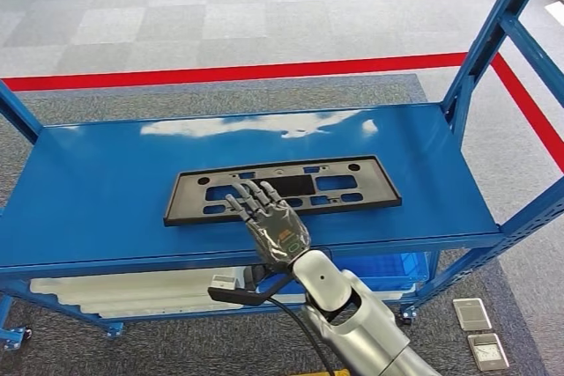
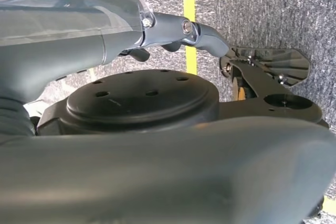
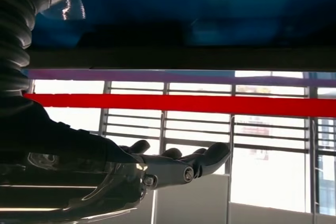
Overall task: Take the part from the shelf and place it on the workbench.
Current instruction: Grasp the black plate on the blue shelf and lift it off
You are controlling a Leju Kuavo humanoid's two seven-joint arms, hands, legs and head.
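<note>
The part (image 1: 332, 187) is a long, flat grey plate with several rectangular cutouts, lying on the top deck of the blue shelf (image 1: 100, 191). My right hand (image 1: 270, 217) reaches in over the shelf's front edge. Its fingers are spread and stretched flat above the near edge of the part, left of its middle, and they hold nothing. In the right wrist view the fingers (image 3: 190, 169) are straight and apart, with the blue deck (image 3: 198, 3) close by. My left hand (image 2: 198, 32) hangs by my body over grey carpet, its fingers out and nothing in them.
Blue uprights (image 1: 492, 37) rise at the shelf's right end, and one more stands at the far left. A lower deck carries white pieces and a blue bin (image 1: 392, 270). A red line (image 1: 233, 72) crosses the carpet behind. Two floor sockets (image 1: 478, 332) lie at the right.
</note>
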